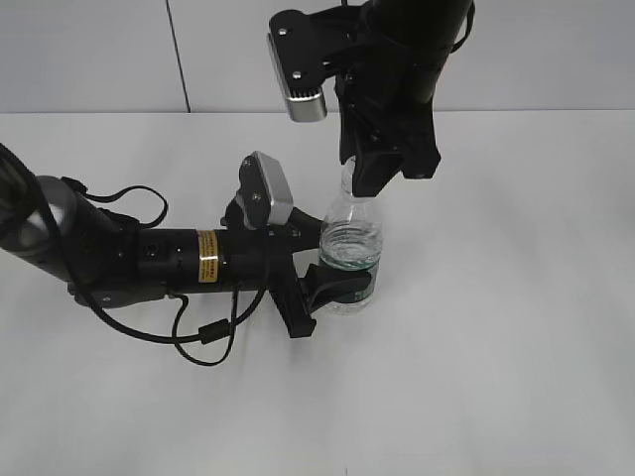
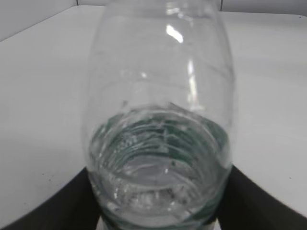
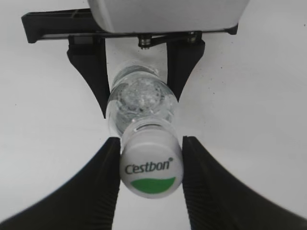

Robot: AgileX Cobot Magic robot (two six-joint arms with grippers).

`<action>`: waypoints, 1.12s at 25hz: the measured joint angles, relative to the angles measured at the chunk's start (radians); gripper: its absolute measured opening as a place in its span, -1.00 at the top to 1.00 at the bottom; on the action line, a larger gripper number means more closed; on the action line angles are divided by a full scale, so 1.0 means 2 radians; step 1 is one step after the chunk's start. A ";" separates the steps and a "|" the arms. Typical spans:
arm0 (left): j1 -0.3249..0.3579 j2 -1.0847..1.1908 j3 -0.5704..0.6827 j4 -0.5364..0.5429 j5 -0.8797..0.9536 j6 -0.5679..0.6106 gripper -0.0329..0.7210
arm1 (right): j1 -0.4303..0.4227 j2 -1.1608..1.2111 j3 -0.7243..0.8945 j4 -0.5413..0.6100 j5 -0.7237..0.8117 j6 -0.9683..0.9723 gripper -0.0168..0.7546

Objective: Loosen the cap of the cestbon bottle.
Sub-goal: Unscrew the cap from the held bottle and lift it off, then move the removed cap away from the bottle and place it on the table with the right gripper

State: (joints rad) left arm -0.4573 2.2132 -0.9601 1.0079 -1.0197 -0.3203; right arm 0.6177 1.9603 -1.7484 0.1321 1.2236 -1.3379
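The clear cestbon bottle (image 1: 350,243) stands upright on the white table, its green label band low between the jaws. My left gripper (image 1: 342,290) is shut on its lower body; in the left wrist view the bottle (image 2: 158,120) fills the frame between both dark fingers (image 2: 158,213). My right gripper (image 1: 375,178) comes down from above and hides the bottle's top in the exterior view. In the right wrist view the white cap (image 3: 151,167), with "Cestbon" print and a green patch, sits between my right fingers (image 3: 151,146), which touch it on both sides.
The white table (image 1: 516,327) spreads around the bottle. A black cable (image 1: 203,332) loops under the left arm. A grey wall stands behind the table's far edge (image 1: 556,111). The left jaws also show on both sides of the bottle in the right wrist view (image 3: 93,81).
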 joint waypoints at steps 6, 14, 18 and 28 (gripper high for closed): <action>0.000 0.000 0.000 0.004 0.000 0.001 -0.19 | 0.000 -0.015 0.000 -0.002 -0.001 0.006 0.19; 0.000 0.000 0.000 0.006 -0.001 0.002 -0.19 | 0.000 -0.040 0.000 -0.007 -0.001 0.116 0.19; 0.000 0.000 0.000 0.006 -0.001 0.002 -0.19 | -0.002 -0.044 0.000 -0.017 -0.001 0.179 0.19; 0.001 0.000 0.000 0.007 -0.002 0.002 -0.19 | -0.066 -0.058 0.046 0.009 -0.001 0.253 0.19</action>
State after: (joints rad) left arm -0.4553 2.2132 -0.9601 1.0211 -1.0227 -0.3165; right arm 0.4858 1.8434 -1.6567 0.1492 1.2214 -0.8317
